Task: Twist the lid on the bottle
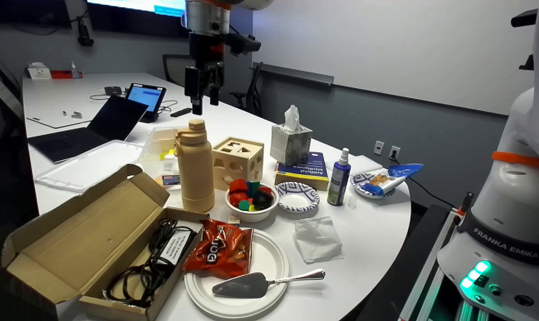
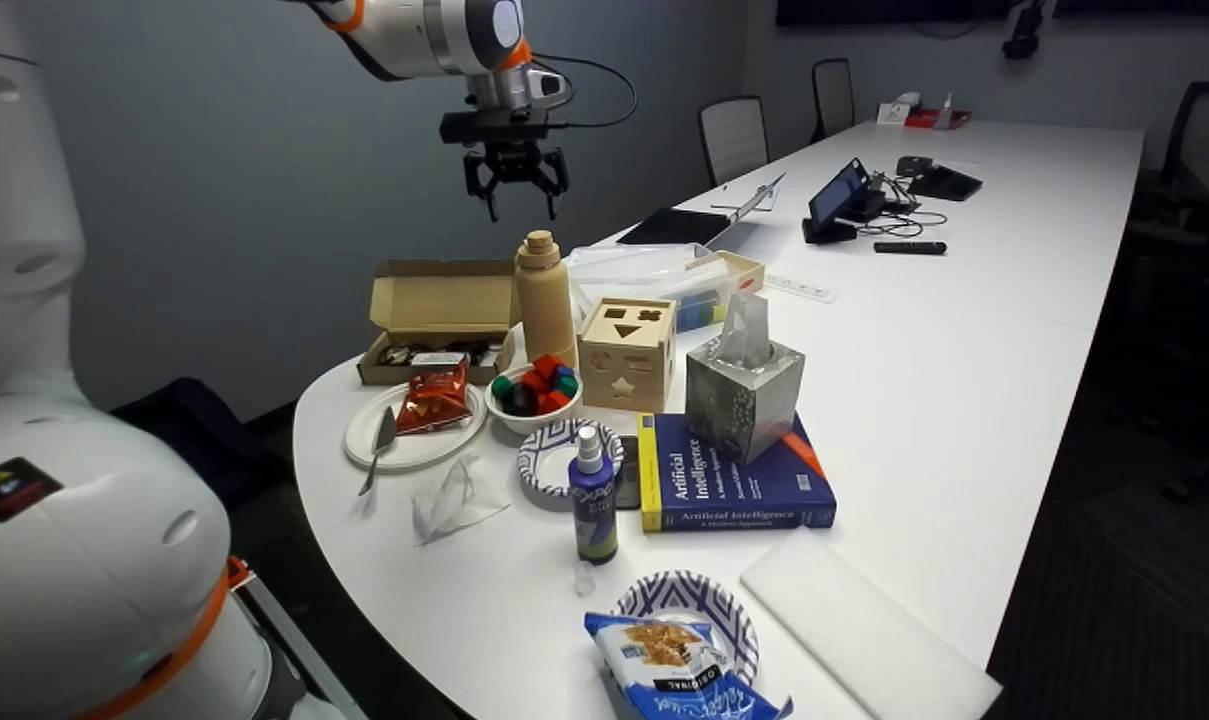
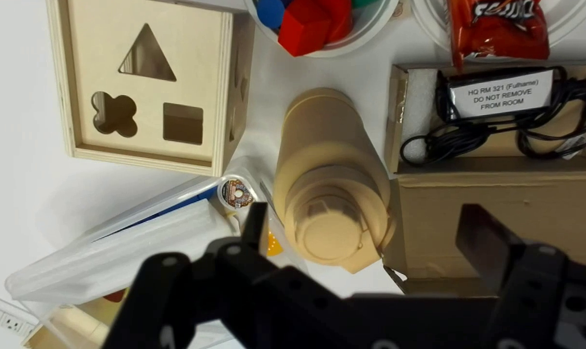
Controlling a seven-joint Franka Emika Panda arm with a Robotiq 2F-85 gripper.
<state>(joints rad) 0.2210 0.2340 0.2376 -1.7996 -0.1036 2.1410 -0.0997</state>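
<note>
Gripper (image 2: 523, 210) spread wide, you hover above the tan bottle (image 1: 197, 174), apart from the lid (image 1: 197, 124) on its top, while the bottle stands upright on the table (image 1: 367, 236) between the wooden box (image 2: 624, 348) and the cardboard box (image 1: 91, 229).

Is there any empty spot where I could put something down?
Big patch: between the tissue box, blue book, white pad and long edge of the table. Smaller patch: between the napkin, spray bottle and rounded edge. Crowded: around the tall bottle, hemmed in by the cardboard box, wooden shape box and bowl of blocks.
</note>
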